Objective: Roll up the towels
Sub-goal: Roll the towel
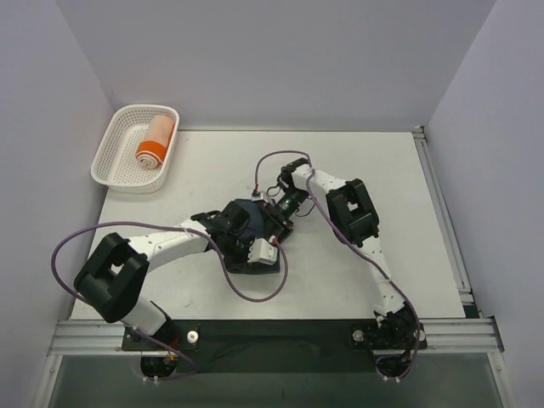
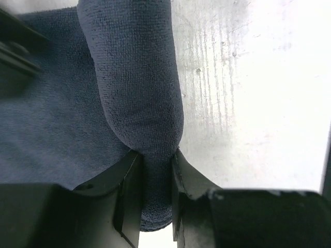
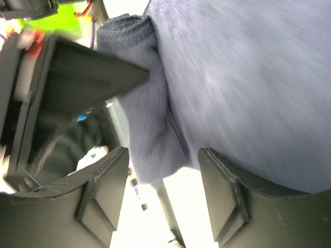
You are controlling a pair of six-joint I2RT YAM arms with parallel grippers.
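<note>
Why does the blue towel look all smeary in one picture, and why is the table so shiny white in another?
Right wrist view: the navy towel is streaked by motion blur and looks paler. Left wrist view: its weave is sharp, but the table is washed out by glare. Top external view: even light, everything sharp, only soft shadows.

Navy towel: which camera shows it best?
The left wrist view: the navy towel fills it sharply, its rolled edge pinched by the left gripper. From the top view, both grippers hide most of it. The right wrist view is close but blurred, the right gripper open around an edge.
</note>
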